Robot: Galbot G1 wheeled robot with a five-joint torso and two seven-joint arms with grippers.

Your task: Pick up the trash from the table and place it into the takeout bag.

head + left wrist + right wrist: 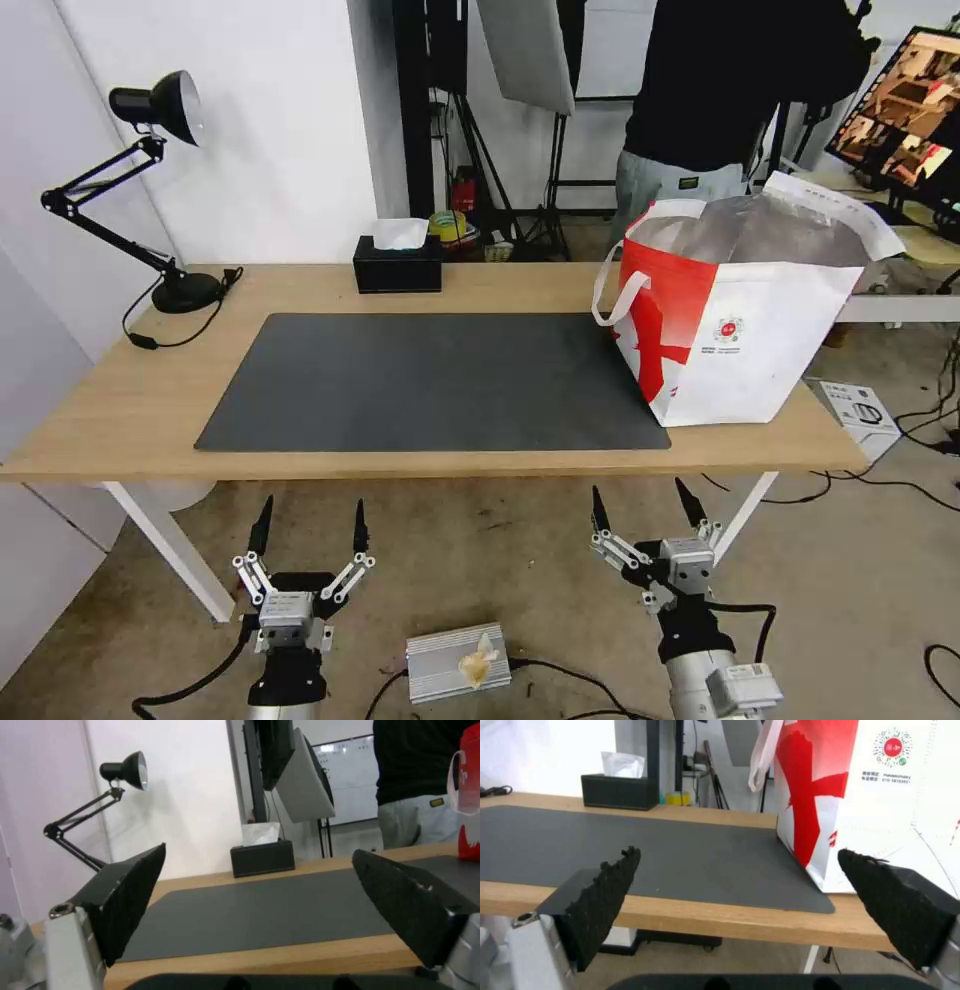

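Your left gripper [310, 525] and right gripper [643, 507] are held short of the table [120, 400] edge, jaws spread wide, empty. Takeout bag [740, 330] stands on table's right end, overlapping the mat [430, 380].

Both arms are held low in front of the robot, above the level of the table's [130, 420] near edge and short of it, with the wrists pointing forward. The left claw [307, 527] has its two black fingers spread wide and nothing between them. The right claw [645, 503] is likewise spread with nothing held, and is angled slightly to the left. In each wrist view the textured finger pads [605, 896] stand well apart.
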